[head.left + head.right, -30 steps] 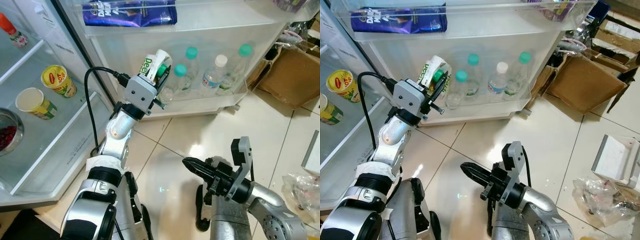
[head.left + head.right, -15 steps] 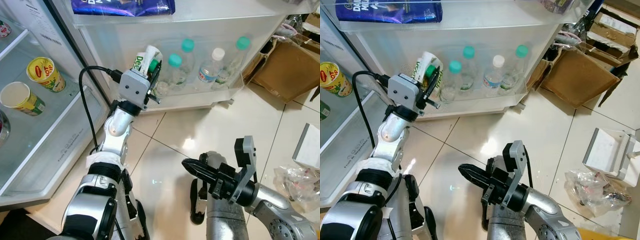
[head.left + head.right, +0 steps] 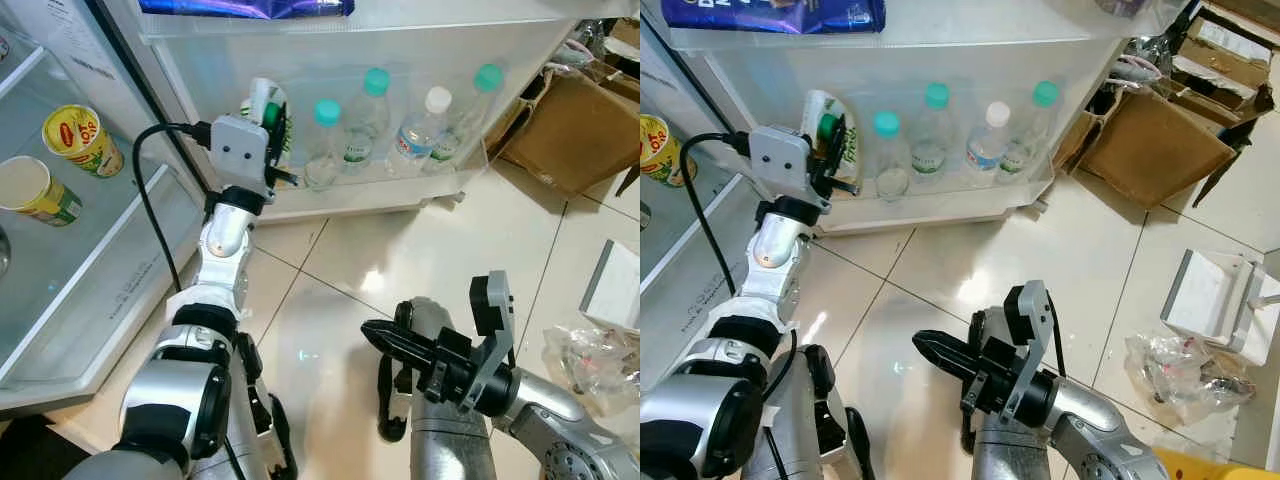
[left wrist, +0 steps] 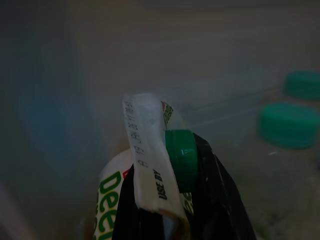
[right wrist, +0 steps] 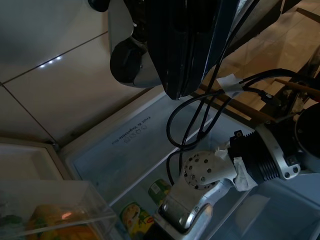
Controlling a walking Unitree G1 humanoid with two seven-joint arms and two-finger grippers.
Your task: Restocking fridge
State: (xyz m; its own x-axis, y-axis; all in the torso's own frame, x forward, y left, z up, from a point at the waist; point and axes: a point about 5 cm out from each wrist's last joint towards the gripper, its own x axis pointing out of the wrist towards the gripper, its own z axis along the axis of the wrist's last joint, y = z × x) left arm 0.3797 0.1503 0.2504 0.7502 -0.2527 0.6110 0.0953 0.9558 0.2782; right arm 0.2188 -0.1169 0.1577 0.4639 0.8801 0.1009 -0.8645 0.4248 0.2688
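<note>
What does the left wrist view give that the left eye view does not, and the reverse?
Wrist view adds: USE BY print on the carton, beside its green cap. Eye view adds: the right gripper low over the floor, two cups inside the fridge. Shared: left gripper shut on the carton, green-capped bottles beside it.

door bin [image 3: 470, 175]: clear plastic | floor [image 3: 330, 260]: glossy tile | box [image 3: 580, 140]: cardboard

Carton [image 3: 262, 112]: white, green lettering, green screw cap, upright, slightly tilted, clamped in left gripper [image 3: 275, 140] jaws, at left end of fridge door shelf [image 3: 400, 195], beside clear bottles [image 3: 372, 135] with green and white caps.
</note>
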